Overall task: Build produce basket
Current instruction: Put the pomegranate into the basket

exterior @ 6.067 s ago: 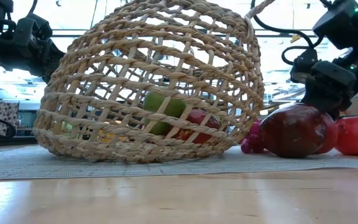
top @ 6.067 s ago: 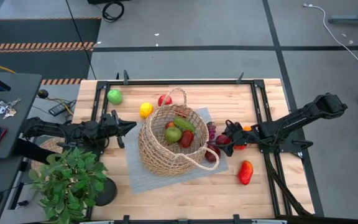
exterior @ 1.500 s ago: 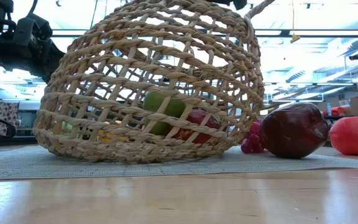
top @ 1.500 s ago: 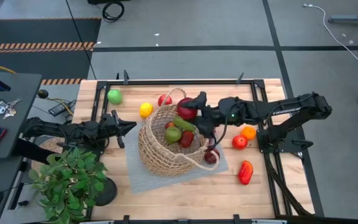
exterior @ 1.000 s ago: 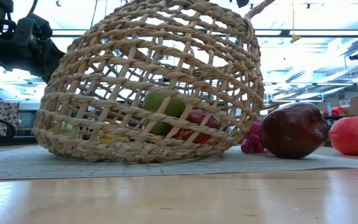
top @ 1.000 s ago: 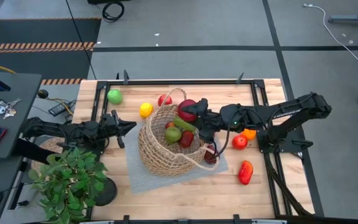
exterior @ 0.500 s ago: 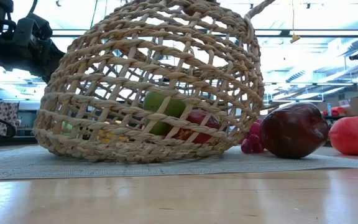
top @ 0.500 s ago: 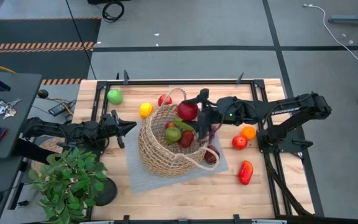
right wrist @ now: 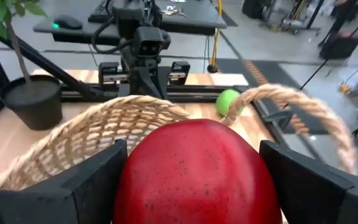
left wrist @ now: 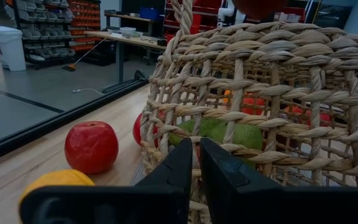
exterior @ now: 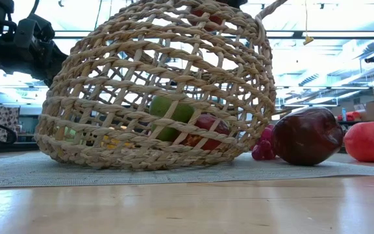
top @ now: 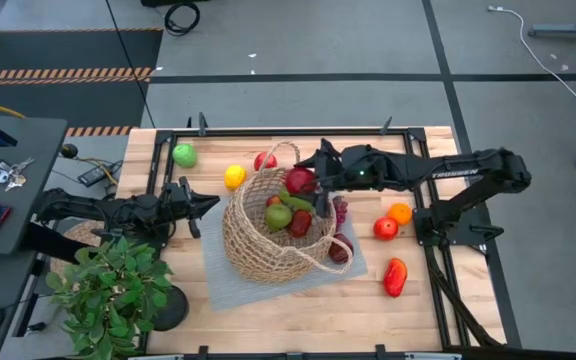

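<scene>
The woven wicker basket (top: 268,228) stands on a grey mat (top: 230,282) at the table's middle, with a green fruit (top: 279,215) and a red one (top: 300,222) inside. My right gripper (top: 304,180) reaches in from the right. It is shut on a red apple (right wrist: 197,171) above the basket's far right rim. My left gripper (top: 214,203) lies level and shut, close to the basket's left wall (left wrist: 278,93). More produce lies on the table: a green apple (top: 184,154), a lemon (top: 234,176), a red apple (top: 264,160), an orange (top: 399,213) and a red pepper (top: 395,276). My right gripper pinches the red apple by two opposite sides (right wrist: 132,186) between its two fingers (right wrist: 95,180). The fingers come from the table's right, slanting slightly down. The apple is lifted clear, over the basket's open top. My left gripper's tips stand at the basket's wall; whether they touch it, I cannot tell.
A dark red apple (top: 341,247) and purple grapes (top: 340,210) lie on the mat by the basket's right side, with a small red fruit (top: 384,228) beyond them. A potted plant (top: 108,290) stands at the near left corner. Bare wood shows along the near edge.
My right gripper has rolled about its own line and its wrist has swung toward the table's far edge, still shut on the red apple. The apple has been lifted up over the basket's far right rim, now showing at the top of the low view.
</scene>
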Tool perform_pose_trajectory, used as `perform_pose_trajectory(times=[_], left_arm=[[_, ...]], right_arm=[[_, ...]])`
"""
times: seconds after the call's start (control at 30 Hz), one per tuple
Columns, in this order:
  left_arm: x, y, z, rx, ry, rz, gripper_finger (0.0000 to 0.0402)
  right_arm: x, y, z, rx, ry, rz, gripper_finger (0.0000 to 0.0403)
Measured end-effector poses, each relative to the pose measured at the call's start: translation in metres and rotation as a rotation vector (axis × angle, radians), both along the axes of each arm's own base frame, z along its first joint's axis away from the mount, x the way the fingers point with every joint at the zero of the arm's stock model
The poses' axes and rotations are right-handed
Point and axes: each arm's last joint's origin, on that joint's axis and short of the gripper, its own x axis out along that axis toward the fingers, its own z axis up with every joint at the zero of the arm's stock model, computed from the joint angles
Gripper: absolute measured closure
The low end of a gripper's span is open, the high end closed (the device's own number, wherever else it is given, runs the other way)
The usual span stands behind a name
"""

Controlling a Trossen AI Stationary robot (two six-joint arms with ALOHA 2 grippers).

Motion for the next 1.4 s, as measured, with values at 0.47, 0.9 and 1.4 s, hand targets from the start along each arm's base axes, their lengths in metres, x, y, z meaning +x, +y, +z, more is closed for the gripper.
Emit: perform_pose_trajectory(times=[0.47, 0.9, 1.4], left_arm=[[0.000, 0.000, 0.000, 0.000, -0.001, 0.000, 0.0361], [0.000, 0.000, 0.000, 0.000, -0.001, 0.000, 0.0366], [0.000, 0.000, 0.000, 0.000, -0.002, 0.000, 0.0369]], right_arm=[[0.040, -0.002, -0.051, 0.094, 0.121, -0.019, 0.0045], [0.090, -0.007, -0.074, 0.063, 0.282, 0.102, 0.0045], [0.101, -0.010, -0.076, -0.140, 0.405, 0.116, 0.0024]])
